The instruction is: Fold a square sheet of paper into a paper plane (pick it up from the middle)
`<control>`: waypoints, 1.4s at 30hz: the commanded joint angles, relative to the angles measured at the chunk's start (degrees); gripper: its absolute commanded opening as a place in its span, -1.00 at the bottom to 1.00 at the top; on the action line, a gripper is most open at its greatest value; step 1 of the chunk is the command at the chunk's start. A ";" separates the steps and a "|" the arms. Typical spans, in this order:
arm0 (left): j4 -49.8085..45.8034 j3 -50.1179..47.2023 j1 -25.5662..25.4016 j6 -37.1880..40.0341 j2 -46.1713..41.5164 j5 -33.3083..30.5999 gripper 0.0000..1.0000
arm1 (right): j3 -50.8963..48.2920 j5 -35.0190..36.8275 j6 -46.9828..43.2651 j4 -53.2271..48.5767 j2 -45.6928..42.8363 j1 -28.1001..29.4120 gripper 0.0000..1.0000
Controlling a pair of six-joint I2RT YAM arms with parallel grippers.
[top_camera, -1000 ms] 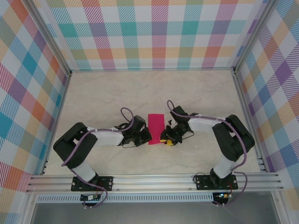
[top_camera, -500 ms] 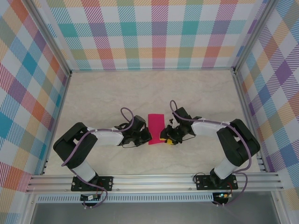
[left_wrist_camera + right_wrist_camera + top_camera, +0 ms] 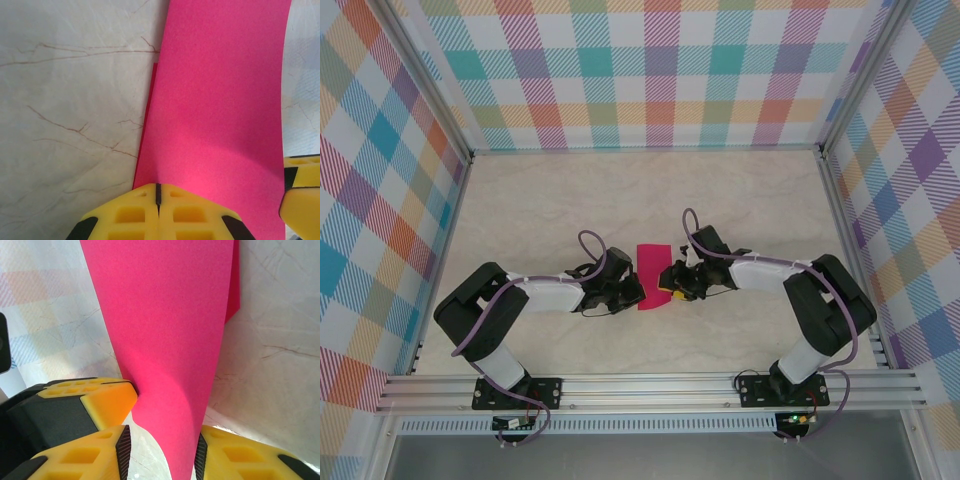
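Left gripper (image 3: 157, 196) over paper (image 3: 220, 100) edge

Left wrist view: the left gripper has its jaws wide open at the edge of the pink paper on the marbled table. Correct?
Not quite. The left wrist view shows the left gripper with its jaws shut, not wide open, at the edge of the pink paper on the marbled table.

- The paper (image 3: 650, 260) is coloured plain magenta-pink.
- The table (image 3: 620, 190) is marbled cream, veined brown.
- The walls (image 3: 650, 70) are checked teal, orange, purple, pink.
- The fingers (image 3: 132, 216) are coloured yellow, padded black.
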 commanded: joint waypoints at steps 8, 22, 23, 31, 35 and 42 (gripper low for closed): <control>-5.78 -1.24 -0.45 -0.57 2.73 -0.36 -0.97 | -3.78 -0.90 4.95 0.85 -3.13 -0.01 -0.41; -5.82 -0.48 -0.34 0.64 -0.42 -0.56 -0.93 | -7.24 -0.32 9.86 2.21 -5.45 0.00 -1.00; -5.75 -0.16 -0.35 1.20 -1.54 -0.77 -0.91 | -6.74 -0.58 8.88 0.88 -5.43 -0.01 -1.00; -4.66 4.75 -0.29 7.44 -6.93 -1.94 -0.65 | -2.09 -5.56 -2.21 -12.62 -5.08 -0.09 -1.00; -4.30 6.43 -0.11 8.38 -4.73 -2.25 -0.65 | -0.93 -6.57 -5.79 -16.88 -5.28 -0.16 -1.00; -4.32 6.67 0.32 8.46 -0.85 -2.90 -0.70 | 0.03 -6.32 -8.12 -19.29 -4.82 -0.37 -1.00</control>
